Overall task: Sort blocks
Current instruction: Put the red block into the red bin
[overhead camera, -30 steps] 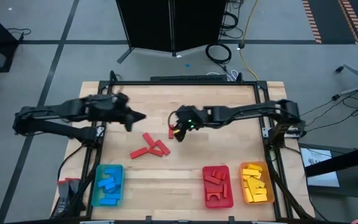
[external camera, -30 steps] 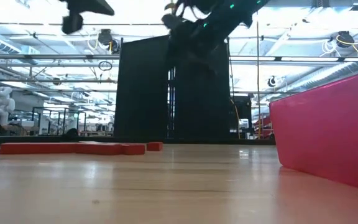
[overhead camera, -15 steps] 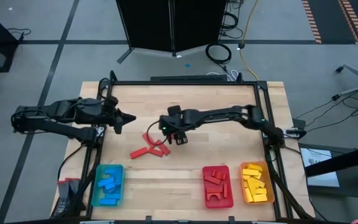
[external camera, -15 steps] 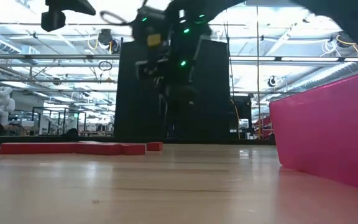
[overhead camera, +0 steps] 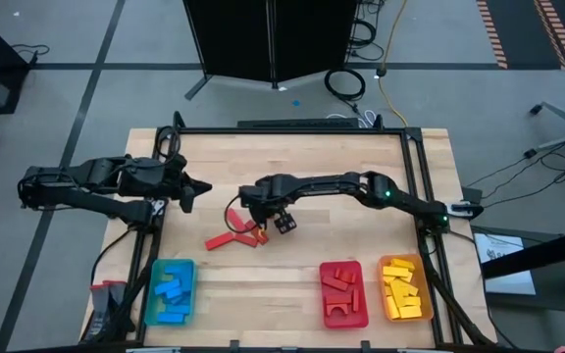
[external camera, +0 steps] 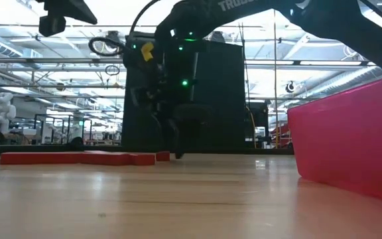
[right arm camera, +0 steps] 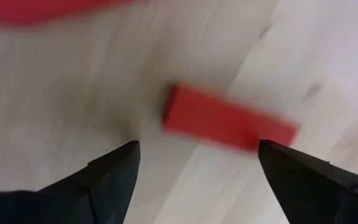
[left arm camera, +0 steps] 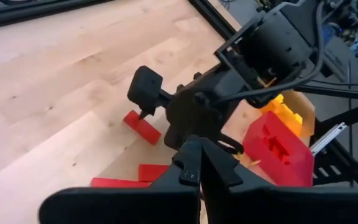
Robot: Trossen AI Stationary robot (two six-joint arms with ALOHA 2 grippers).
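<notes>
A: Where is the right gripper point(overhead camera: 260, 218)?

B: Stretched across the pale wooden table point(overhead camera: 361, 245) toward its middle, low over the loose red blocks. Its 2 dark fingers point(right arm camera: 114, 171) stand wide apart, released, with nothing between them. In its wrist view a small red rectangular block point(right arm camera: 229, 127) lies flat on the wood, showing in the gap between the fingers and untouched.

A: And the low view?

B: The fingertips reach down close to the tabletop, just beside a small red block end point(external camera: 164, 156) and a long flat run of red pieces point(external camera: 78, 158).

A: How many loose red blocks are there?

B: I can make out a crossed cluster of flat red bars point(overhead camera: 235, 233) in the high view, left of centre; the exact count is hard to tell.

A: The left gripper point(overhead camera: 202, 186)?

B: Clenched shut and empty, held above the table's left edge, well apart from the cluster.

A: The sorted pieces?

B: Along the near edge, 3 trays: a light blue rectangular tray point(overhead camera: 151, 294) with blue blocks point(overhead camera: 172, 291), a red rectangular tray point(overhead camera: 362, 299) with red blocks and an arch point(overhead camera: 342, 312), and an orange rectangular tray point(overhead camera: 426, 291) with yellow blocks point(overhead camera: 402, 289).
</notes>
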